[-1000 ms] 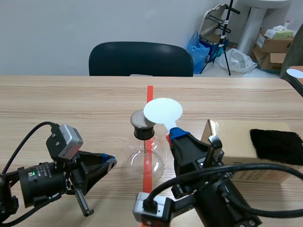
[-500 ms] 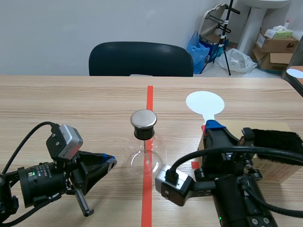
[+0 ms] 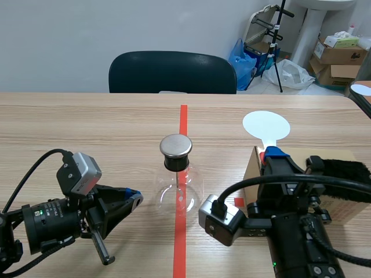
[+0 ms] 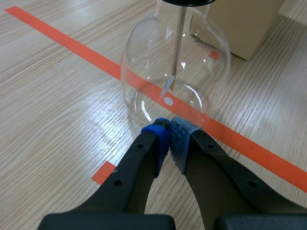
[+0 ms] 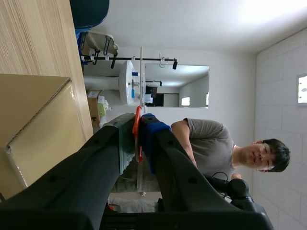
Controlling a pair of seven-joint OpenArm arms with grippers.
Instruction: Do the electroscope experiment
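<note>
One glass flask electroscope (image 3: 178,191) stands at the middle of the wooden table (image 3: 87,121) on the single long orange-red tape line, topped by one round metal cap (image 3: 175,146), with one thin rod (image 4: 178,43) hanging inside the bulb. The right gripper (image 3: 271,154), raised over the one cardboard box (image 3: 342,209), is clamped on the orange-red handle of one white disc paddle (image 3: 266,125), held flat well to the flask's right; its wrist camera shows the disc edge-on between the pressed pads. The left gripper (image 3: 133,197) lies low on the table, fingers closed together on nothing, tips just beside the flask's base. One black furry cloth (image 3: 348,171) lies on the box. One dark chair (image 3: 173,72) stands across the table, and one person (image 5: 216,148) shows in the right wrist view.
</note>
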